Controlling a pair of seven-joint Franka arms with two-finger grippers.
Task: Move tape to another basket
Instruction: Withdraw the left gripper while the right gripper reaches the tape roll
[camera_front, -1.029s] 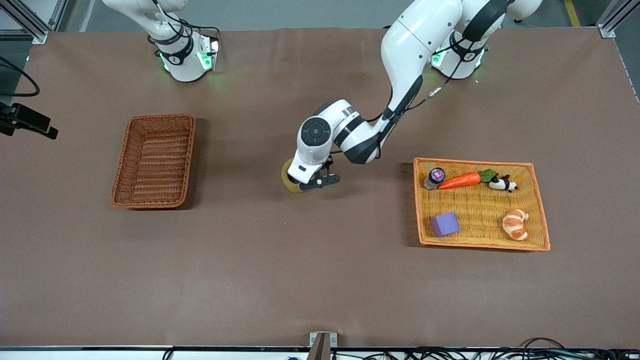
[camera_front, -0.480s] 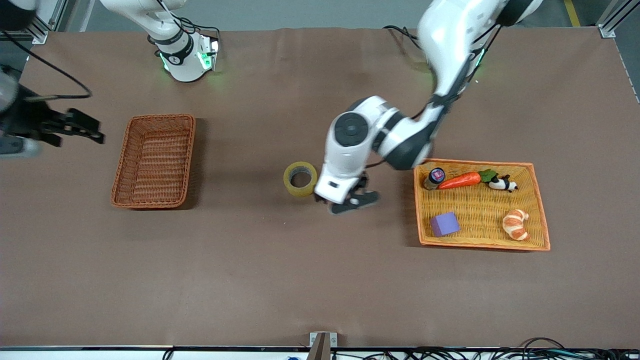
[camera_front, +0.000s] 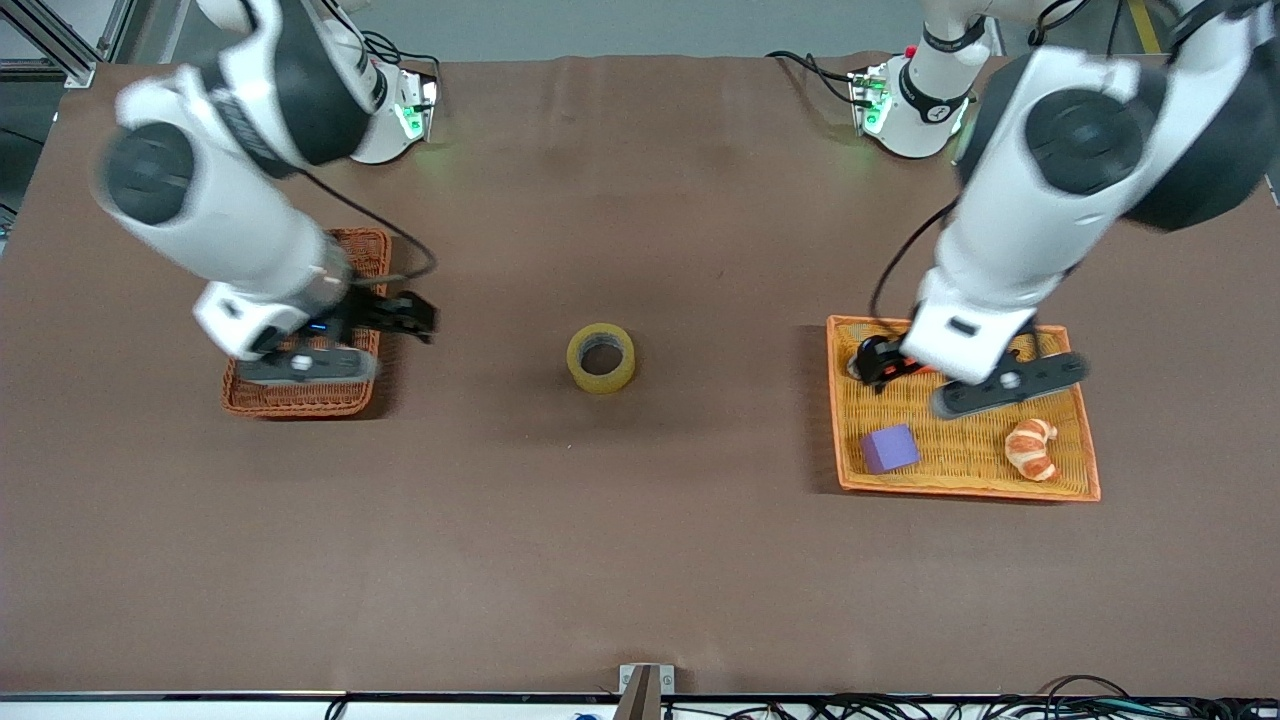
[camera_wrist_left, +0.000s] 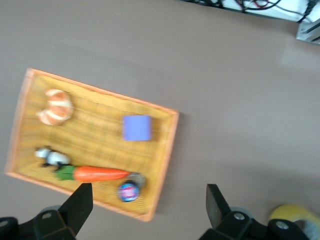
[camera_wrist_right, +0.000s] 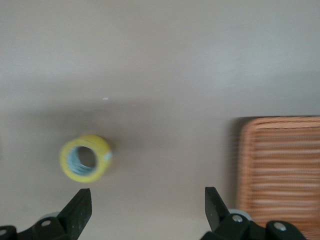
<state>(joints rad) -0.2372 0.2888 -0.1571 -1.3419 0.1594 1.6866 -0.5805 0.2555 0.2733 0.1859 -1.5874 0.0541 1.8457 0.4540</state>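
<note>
Yellowish tape (camera_front: 601, 357) flat on the table (camera_front: 640, 540), hole upward.

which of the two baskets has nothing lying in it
The reddish-brown wicker basket under the right claw; the orange-yellow tray holds a croissant and a purple block.

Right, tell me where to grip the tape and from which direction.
The tape lies flat on the bare table, hole up. Probably best to come straight down, one finger in the hole and one outside, pinching the ring wall. The open right gripper, over the reddish-brown basket, looks nearest.
</note>
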